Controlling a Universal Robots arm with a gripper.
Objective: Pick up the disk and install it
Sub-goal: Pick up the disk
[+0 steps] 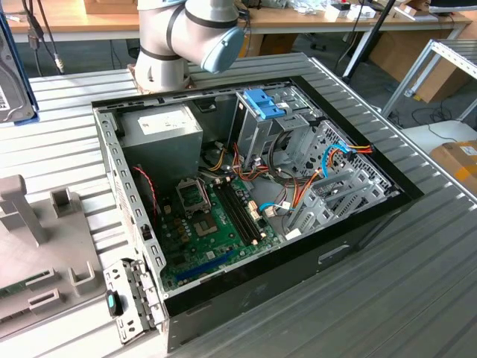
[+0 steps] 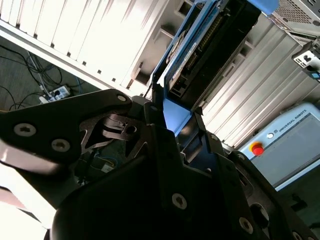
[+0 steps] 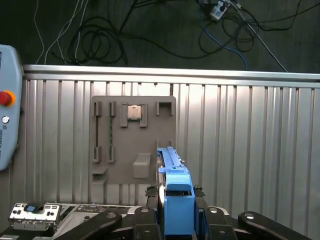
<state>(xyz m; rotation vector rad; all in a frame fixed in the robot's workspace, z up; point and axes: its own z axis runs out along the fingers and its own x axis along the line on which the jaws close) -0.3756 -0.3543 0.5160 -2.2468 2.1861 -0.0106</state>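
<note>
- disk [image 3: 175, 185] first: where is it?
- in the gripper [image 3: 177, 212]. in the first wrist view it stands on edge between the two black fingers [image 3: 201, 215], which are closed on the blue rail at its near end
- and the other wrist camera?
- same grip. in the second wrist view the gripper [image 2: 176, 117] pinches a blue tab, and the disk [image 2: 210, 45] runs away from it: dark body, blue rails along both long edges, a row of small contacts along one side
- is it touching anything else?
- no, it hangs in the air over the ribbed metal table [image 3: 250, 150]. below it in the first wrist view lies a grey holder plate [image 3: 120, 145] with slots, and a small square chip [image 3: 133, 112] sits in one pocket
- anything from the outside camera?
- at the exterior view's left edge a grey slab with a blue edge is cut off by the frame; that looks like the disk [image 1: 11, 78], well apart from the open computer case [image 1: 298, 283]
- and the case?
- it lies on the table [image 1: 417, 298], lid off: green board [image 1: 216, 231] inside, grey power box [image 1: 160, 127] in a far corner, blue latch [image 1: 262, 103] on top of the metal cage [image 1: 261, 138]. the arm [image 1: 186, 30] stands behind it
</note>
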